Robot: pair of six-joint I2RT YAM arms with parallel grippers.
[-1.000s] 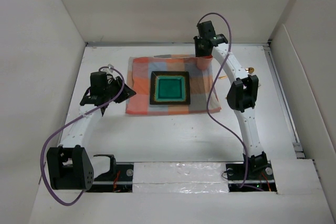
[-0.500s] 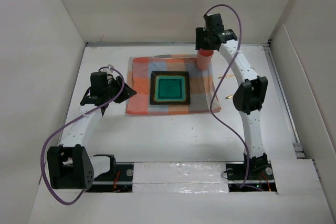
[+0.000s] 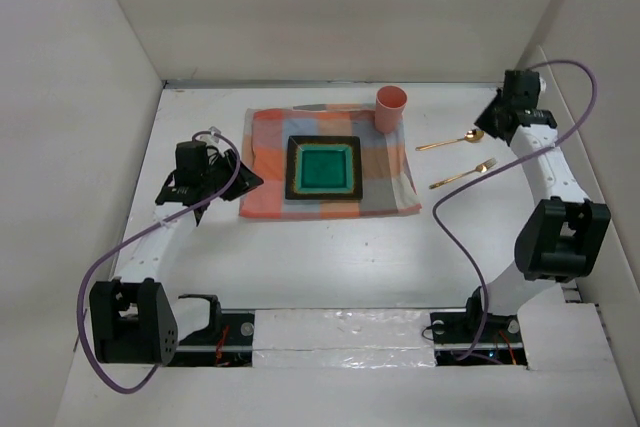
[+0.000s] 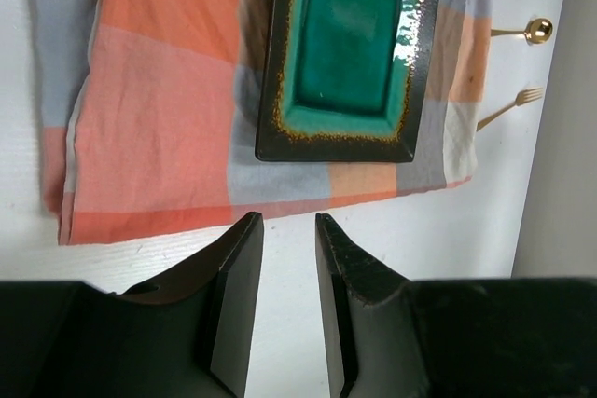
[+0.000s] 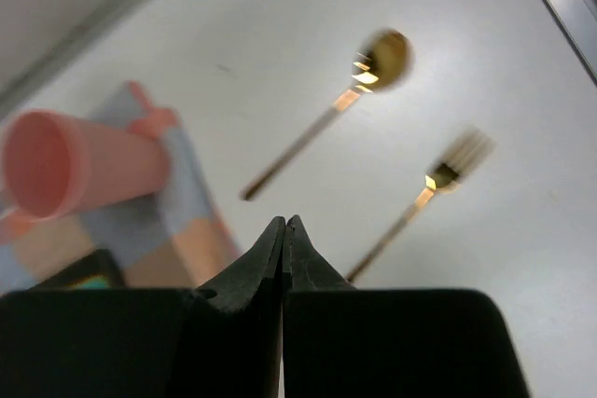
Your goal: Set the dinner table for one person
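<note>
Where upright white panels (image 3: 60, 147) close it in on the left, far and right sides, a large flat tabletop (image 3: 330, 257): matte white, rectangular, far bigger than anything resting on it, spreading under everything from the near edge to the far wall. Looks plain and even across its near half, unmarked apart from a shiny taped strip (image 3: 340, 327) along the near edge. Shows as the same white surface in both wrist views, below the left fingers and under the cutlery. On its far middle, an orange-and-grey checked cloth (image 3: 268, 152), slightly rumpled along its borders. Centred on the cloth, a square teal plate (image 3: 324, 168) with a dark, brown-speckled rim. At the cloth's far right corner, a pink cup (image 3: 391, 107), upright, open mouth facing up. Right of the cloth, directly on the white surface, a gold spoon (image 3: 450, 141) and a gold fork (image 3: 463, 174): roughly parallel, not touching, the spoon the farther of the two, both with heads pointing right. Left gripper (image 4: 287, 221) hovering just beside the cloth's left edge, fingers a narrow slit apart, nothing between them. Right gripper (image 5: 284, 223) up near the right panel, beyond the spoon's bowl, fingertips pressed together with nothing in them; cup, spoon and fork blurred in its wrist view.
</note>
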